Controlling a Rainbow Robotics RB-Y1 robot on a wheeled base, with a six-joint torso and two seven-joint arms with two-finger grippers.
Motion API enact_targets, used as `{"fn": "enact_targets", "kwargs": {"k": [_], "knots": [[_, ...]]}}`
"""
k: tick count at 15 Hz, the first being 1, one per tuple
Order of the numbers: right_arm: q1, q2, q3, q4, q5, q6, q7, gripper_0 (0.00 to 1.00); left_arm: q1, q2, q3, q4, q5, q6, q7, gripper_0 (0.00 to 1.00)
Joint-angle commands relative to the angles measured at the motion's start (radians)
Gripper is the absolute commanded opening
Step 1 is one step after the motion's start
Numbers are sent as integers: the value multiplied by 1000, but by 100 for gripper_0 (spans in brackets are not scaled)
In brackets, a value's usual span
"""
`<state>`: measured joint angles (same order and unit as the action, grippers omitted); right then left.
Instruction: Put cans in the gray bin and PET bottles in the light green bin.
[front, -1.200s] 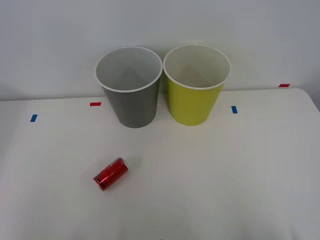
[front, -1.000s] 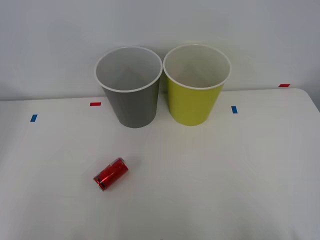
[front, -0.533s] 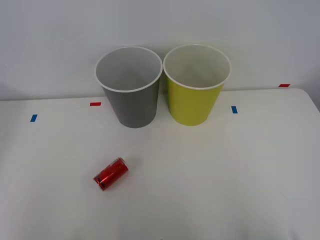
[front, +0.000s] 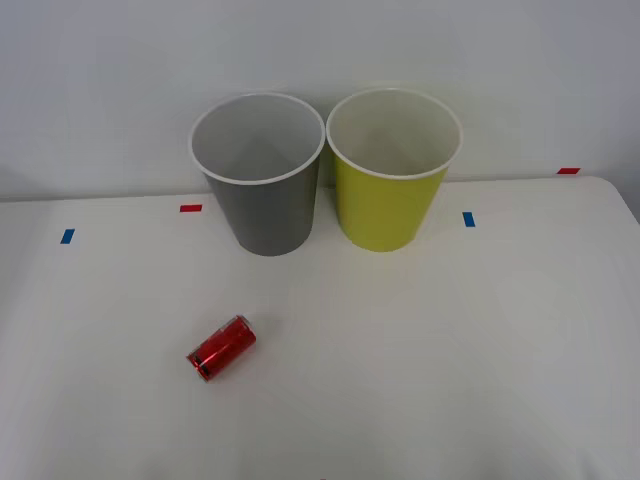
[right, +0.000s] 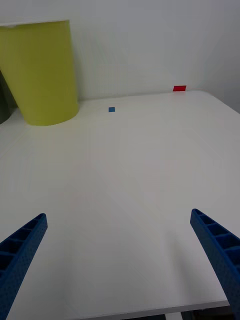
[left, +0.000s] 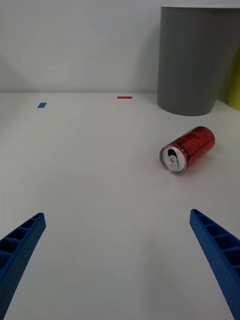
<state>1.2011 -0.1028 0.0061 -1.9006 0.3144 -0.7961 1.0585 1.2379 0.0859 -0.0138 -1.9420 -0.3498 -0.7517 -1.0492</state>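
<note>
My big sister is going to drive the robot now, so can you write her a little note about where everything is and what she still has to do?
Left gripper: fingers open, holding nothing, low over the table on the near side of the can.
Right gripper: fingers open, holding nothing, over bare table on the near side of the light green bin.
The red can lies on its side on the white table, on the robot's left, on the near side of the gray bin. The two bins stand upright side by side at the back.
Done: nothing sorted yet.
Left: pick up the can, likely with the left gripper, and drop it in the gray bin.
</note>
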Motion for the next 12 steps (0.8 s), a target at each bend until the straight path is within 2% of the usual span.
{"fn": "enact_targets", "kwargs": {"k": [1,9,10,12], "knots": [[0,0,0,0,0,0,0,100,0,0,0,0,0,0,0,100],[0,0,0,0,0,0,0,100,0,0,0,0,0,0,0,100],[0,0,0,0,0,0,0,100,-35,0,-6,48,-6,15,0,100],[0,0,0,0,0,0,0,100,-43,15,12,48,-2,-9,0,100]]}}
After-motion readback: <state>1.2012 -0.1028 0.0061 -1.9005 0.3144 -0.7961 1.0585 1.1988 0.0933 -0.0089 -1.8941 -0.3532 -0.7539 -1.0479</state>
